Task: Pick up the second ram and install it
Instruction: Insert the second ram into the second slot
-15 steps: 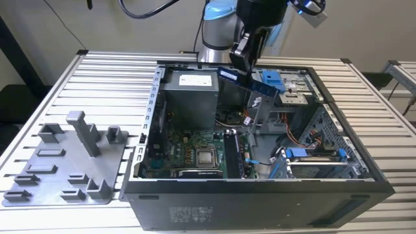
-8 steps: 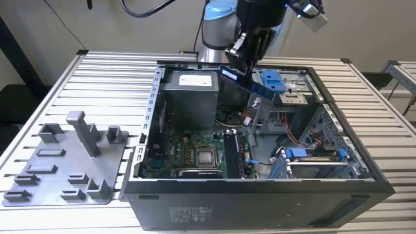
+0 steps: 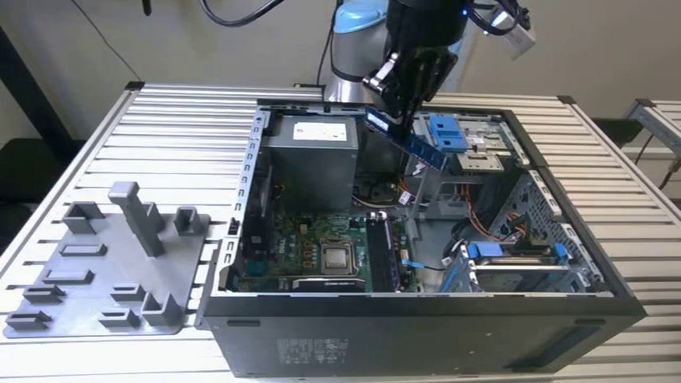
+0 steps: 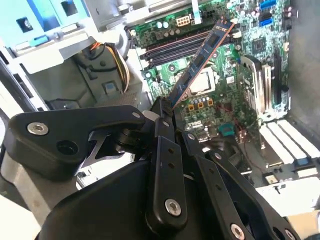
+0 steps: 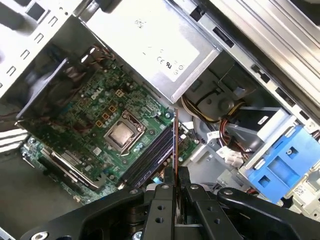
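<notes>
My gripper [image 3: 396, 116] hangs over the open computer case [image 3: 426, 319], shut on the second ram [image 3: 417, 145], a long dark stick that slants down toward the exterior view's right. In the second wrist view the ram [image 4: 202, 57] reaches out from my gripper [image 4: 162, 109] above the green motherboard [image 4: 220, 95], with its far end over the black sockets [image 4: 172, 47]. The first wrist view shows the ram [image 5: 175, 135] edge-on, clamped in the gripper [image 5: 175, 172] and held above the sockets [image 5: 147, 157]. It is clear of the board.
A grey power supply [image 3: 309, 155] fills the case's back corner, beside the processor [image 3: 338, 257]. Blue drive carriers [image 3: 447, 132] and a metal drive cage [image 3: 511, 255] stand on the exterior view's right. A grey tray of blocks [image 3: 96, 271] lies on the slatted table [image 3: 181, 128].
</notes>
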`<state>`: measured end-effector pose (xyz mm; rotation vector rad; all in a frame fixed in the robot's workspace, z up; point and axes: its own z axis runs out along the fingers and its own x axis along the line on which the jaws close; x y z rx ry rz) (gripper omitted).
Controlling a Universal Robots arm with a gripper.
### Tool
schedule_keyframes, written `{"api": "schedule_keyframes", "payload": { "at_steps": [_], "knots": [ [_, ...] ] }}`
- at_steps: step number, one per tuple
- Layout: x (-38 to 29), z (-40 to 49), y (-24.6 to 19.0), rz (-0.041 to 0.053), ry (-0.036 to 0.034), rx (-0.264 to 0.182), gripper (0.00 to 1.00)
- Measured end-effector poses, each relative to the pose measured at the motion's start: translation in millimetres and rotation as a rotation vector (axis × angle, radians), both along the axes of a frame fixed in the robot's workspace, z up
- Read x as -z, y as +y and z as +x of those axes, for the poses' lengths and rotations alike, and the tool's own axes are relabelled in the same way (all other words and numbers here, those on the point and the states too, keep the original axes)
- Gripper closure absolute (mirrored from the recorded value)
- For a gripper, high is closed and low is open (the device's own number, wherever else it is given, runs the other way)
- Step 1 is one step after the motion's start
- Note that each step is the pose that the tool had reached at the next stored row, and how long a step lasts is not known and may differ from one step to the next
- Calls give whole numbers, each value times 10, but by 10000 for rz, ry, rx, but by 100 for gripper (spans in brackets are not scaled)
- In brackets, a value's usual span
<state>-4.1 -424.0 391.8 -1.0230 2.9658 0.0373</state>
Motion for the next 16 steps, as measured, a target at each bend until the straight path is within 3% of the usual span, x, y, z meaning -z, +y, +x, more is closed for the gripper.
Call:
{"api": "schedule_keyframes", "payload": {
  "at_steps": [16],
  "knots": [
    [33,0,0,0,0,2901,86]
  ]
}}
